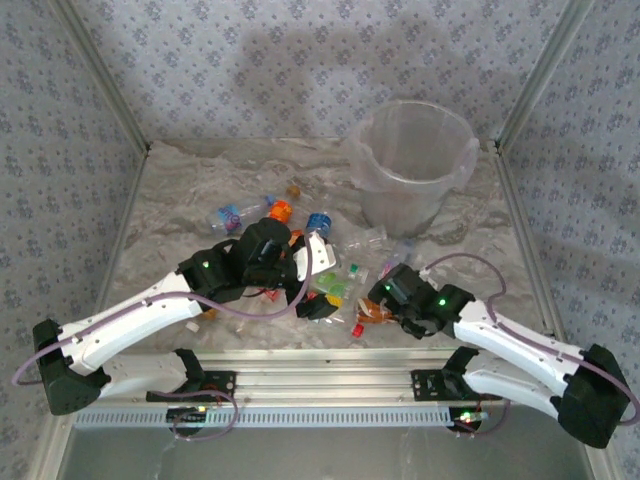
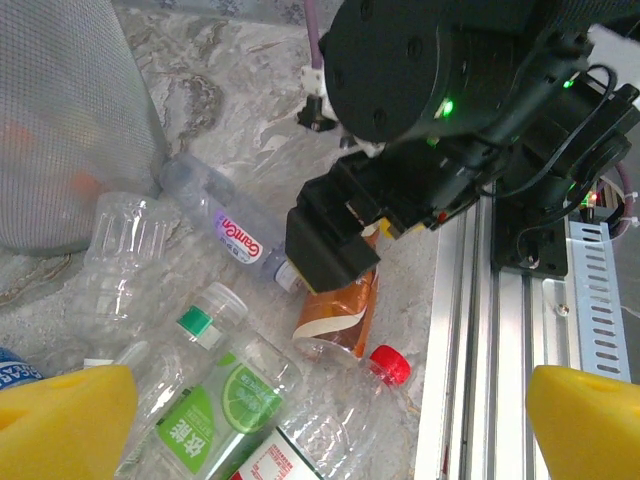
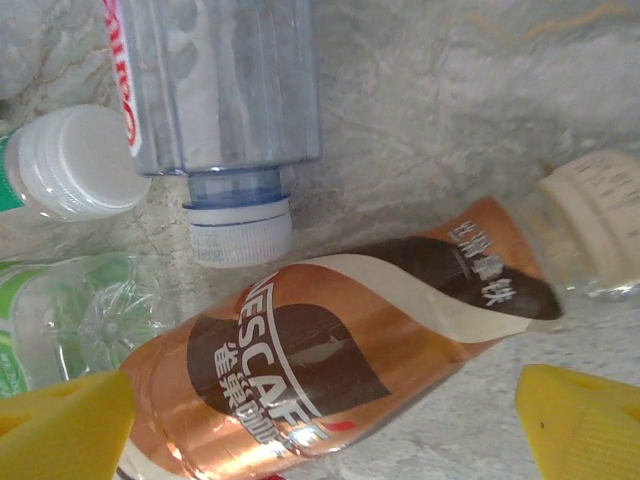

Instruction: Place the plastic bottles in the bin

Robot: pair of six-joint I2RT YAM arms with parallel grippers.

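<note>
The top camera looks down from behind; the right wrist camera hovers close, looking down, and the left looks across from higher up, both sharing the Nescafe bottle.

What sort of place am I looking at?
Probably a robot test booth, not a home: patterned walls on a metal frame, robot arms bolted to a rail, and plastic bottles strewn on a table beside a bin.

This looks like a lab robot test cell: grey floral-patterned cloth walls hang between bare aluminium frame posts around a marble-patterned table, with a slotted aluminium rail along its near edge.
</note>
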